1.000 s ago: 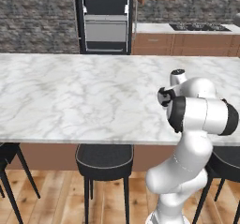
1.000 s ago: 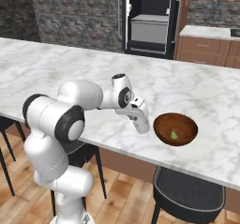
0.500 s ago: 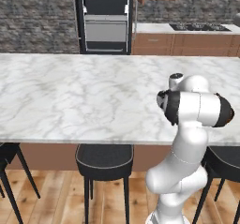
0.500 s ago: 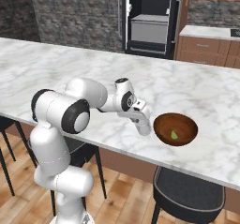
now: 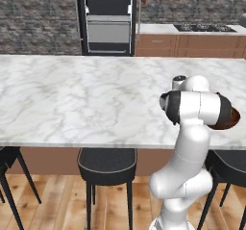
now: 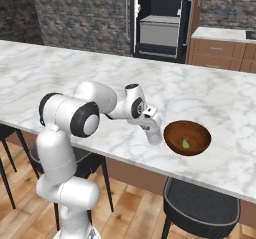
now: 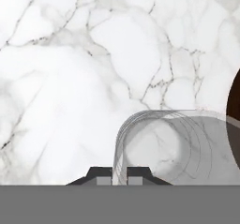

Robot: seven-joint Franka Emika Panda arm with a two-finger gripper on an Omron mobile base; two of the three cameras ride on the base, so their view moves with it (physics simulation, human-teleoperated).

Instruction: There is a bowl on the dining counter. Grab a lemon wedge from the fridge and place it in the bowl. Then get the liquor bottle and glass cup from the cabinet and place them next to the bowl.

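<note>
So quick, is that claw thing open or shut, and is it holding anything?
Gripper: shut on the rim of the clear greyish glass cup.

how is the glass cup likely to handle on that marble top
The glass cup looks thin-walled and clear, so probably light and fragile. Pinched by its wall in the gripper, it could slip. On the polished dining counter it would likely slide rather than tip.

Lemon wedge in brown bowl

Bare dining counter left of the bowl, which blocks the right.
</note>
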